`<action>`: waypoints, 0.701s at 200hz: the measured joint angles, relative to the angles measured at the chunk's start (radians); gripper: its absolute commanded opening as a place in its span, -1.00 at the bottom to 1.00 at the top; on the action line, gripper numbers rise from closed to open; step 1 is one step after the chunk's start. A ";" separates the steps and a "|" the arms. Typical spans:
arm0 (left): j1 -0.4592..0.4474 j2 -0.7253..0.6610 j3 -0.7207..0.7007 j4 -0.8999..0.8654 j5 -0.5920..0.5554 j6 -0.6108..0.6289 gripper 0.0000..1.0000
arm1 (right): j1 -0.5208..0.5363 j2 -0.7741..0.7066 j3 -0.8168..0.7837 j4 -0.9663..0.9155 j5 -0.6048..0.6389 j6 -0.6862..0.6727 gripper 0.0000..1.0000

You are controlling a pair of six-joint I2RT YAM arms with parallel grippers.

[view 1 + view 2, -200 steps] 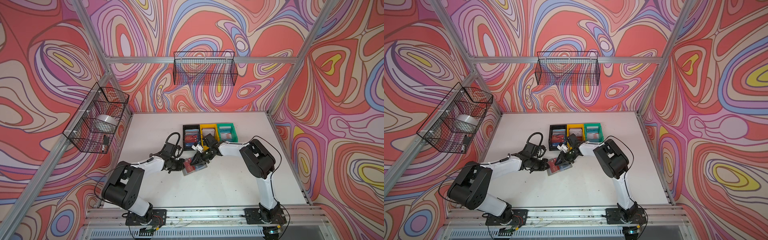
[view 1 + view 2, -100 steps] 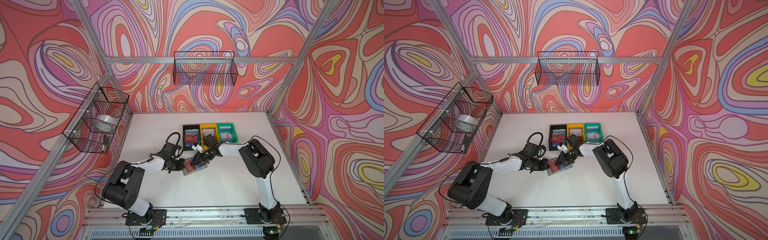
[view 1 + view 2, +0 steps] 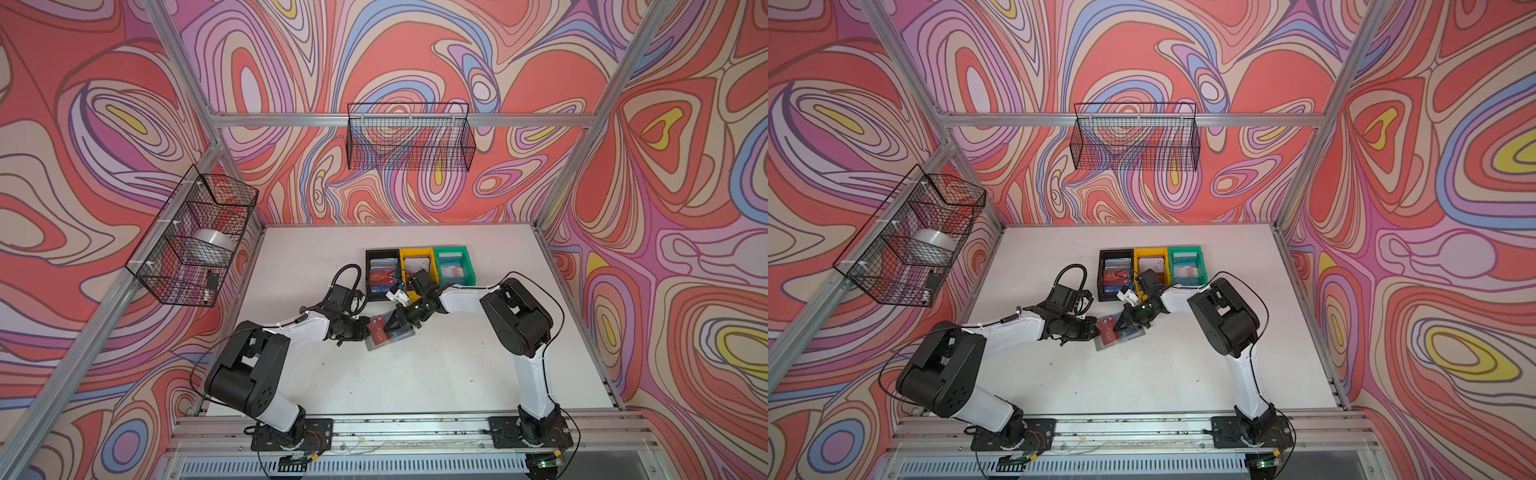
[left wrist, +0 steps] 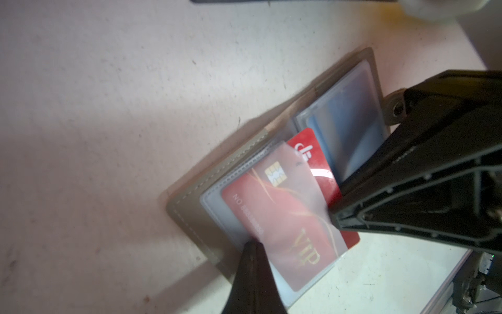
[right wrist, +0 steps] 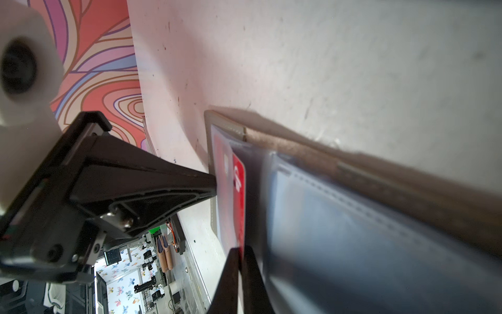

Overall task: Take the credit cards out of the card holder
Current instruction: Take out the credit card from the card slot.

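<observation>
**Now the right gripper (image 5: 240, 255) has the red credit card (image 5: 239, 195)**

Just closed, the right gripper pinches the edge of the red credit card, which sticks partly out from the clear sleeves (image 4: 214, 209), so the pull-out can likely begin. The card holder (image 4: 182, 214) lies open on the surface (image 4: 108, 108). The left gripper (image 4: 251, 252), jaws together, presses its tip on the sleeve edge beside the VIP card (image 4: 277, 217).

The right hand (image 5: 239, 254) has pinched its fingers shut. Before, they stood a little apart. Now they squeeze the edge of the red card (image 5: 239, 195) that pokes out of the card holder (image 4: 190, 214) at the fingertips.
</observation>
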 measured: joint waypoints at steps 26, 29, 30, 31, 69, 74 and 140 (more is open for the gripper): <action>0.000 0.000 0.000 0.000 0.000 0.000 -1.00 | -0.001 -0.002 0.000 0.005 -0.014 0.003 -1.00; 0.000 0.000 0.000 0.000 0.000 0.000 -1.00 | -0.001 -0.002 0.000 0.005 -0.014 0.002 -1.00; 0.000 0.000 0.000 0.000 0.000 0.000 -1.00 | -0.001 -0.002 0.000 0.005 -0.014 0.002 -1.00; 0.000 0.000 0.000 0.000 0.000 0.000 -1.00 | -0.001 -0.002 0.000 0.005 -0.014 0.003 -1.00; 0.000 0.003 0.000 0.002 0.000 0.007 -1.00 | -0.002 -0.016 0.000 -0.002 -0.012 -0.003 -1.00; 0.000 0.004 0.000 0.003 0.001 0.007 -1.00 | -0.002 -0.019 0.000 -0.006 -0.010 -0.005 -1.00; 0.000 0.011 0.004 0.011 0.007 0.011 -1.00 | -0.013 -0.049 -0.011 -0.037 0.008 -0.020 -1.00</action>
